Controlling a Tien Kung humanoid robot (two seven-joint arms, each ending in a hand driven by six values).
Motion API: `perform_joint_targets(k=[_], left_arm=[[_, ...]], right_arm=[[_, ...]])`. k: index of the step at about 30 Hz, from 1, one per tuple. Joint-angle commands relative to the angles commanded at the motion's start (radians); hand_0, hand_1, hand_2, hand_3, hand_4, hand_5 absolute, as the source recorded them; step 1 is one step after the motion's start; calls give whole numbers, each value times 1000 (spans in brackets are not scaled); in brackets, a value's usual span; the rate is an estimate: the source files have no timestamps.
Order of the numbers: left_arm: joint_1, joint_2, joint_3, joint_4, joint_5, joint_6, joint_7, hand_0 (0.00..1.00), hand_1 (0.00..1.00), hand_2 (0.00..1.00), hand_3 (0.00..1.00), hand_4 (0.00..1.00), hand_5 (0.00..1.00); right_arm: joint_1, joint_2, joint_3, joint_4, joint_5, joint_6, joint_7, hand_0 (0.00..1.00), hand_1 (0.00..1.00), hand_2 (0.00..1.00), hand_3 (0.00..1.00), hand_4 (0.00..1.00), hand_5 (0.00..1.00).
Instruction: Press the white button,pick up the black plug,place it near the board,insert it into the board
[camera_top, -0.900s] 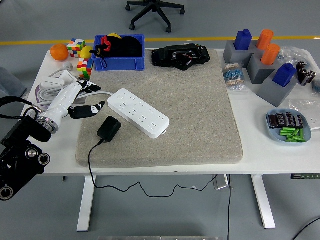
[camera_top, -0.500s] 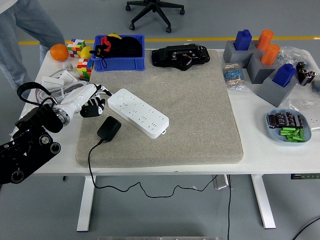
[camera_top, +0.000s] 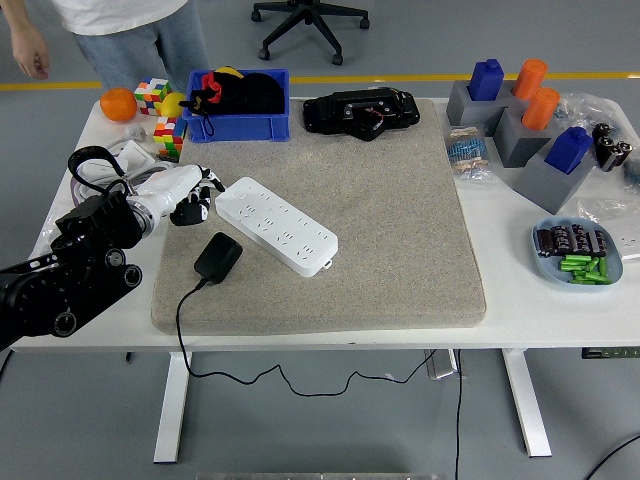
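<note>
left hand (camera_top: 190, 198) sits over the left edge of the grey mat (camera_top: 400, 220), just beside the far-left end of the white power strip (camera_top: 276, 226); whether it touches the strip cannot be told. its fingers (camera_top: 207, 183) are curled loosely toward the strip and close on nothing. black forearm comes in from the lower left. right arm out of view.

power strip lies diagonally on the mat, left end farther, right end nearer. black plug (camera_top: 217, 256) rests flat on the mat just in front of the strip's left half, apart from the hand, its cable (camera_top: 185, 320) running off the near edge of the tabletop (camera_top: 560, 305).

far side: blue bin (camera_top: 238, 125), black device (camera_top: 361, 111), orange (camera_top: 118, 103) and colour cubes (camera_top: 153, 95) at the far-left corner. right side: grey blocks holding blue and orange pieces (camera_top: 530, 110), a light blue dish (camera_top: 575, 252) of small parts.

person (camera_top: 120, 30) stands at the far-left corner, one hand hanging at the side, touching nothing on the tabletop.
</note>
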Motion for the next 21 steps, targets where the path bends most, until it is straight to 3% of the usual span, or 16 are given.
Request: perform_joint_targets(k=[9, 14, 21], left_arm=[[-72, -67, 93, 115, 24, 10, 8, 307, 185, 135, 691, 2, 2], [-92, -97, 106, 141, 28, 18, 10, 306, 184, 137, 689, 2, 2], [-98, -120, 123, 159, 31, 13, 13, 304, 185, 137, 690, 2, 2]], right_arm=[[3, -4, -21, 0, 3, 0, 0, 547, 603, 641, 592, 669, 420], [4, -6, -26, 0, 5, 0, 0, 556, 595, 639, 592, 669, 419], [3, -5, -28, -1, 4, 0, 0, 557, 593, 639, 592, 669, 418]])
